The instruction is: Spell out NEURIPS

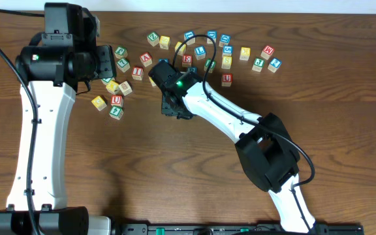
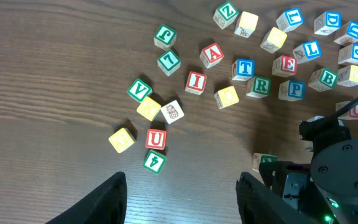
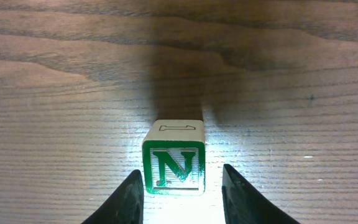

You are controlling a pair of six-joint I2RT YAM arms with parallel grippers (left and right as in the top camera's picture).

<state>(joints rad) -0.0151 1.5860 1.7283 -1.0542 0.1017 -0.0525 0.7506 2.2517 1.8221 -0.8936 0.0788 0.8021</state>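
N cube (image 3: pixel 173 163): likely light, rigid wood, smooth faces; grip opposite flat sides. Right gripper (image 3: pixel 182 186) spread astride it, unclamped. Left gripper (image 2: pixel 180 194) spread, empty.

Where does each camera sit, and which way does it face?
Overhead: above the table, looking straight down; left arm and right arm show.
Left wrist: on the left arm, looking down at the cube-strewn table; left pincer at bottom.
Right wrist: on the right arm, low, facing the green N cube between the right pincer's fingers.
Shared: overhead and left wrist both show the red A cube.
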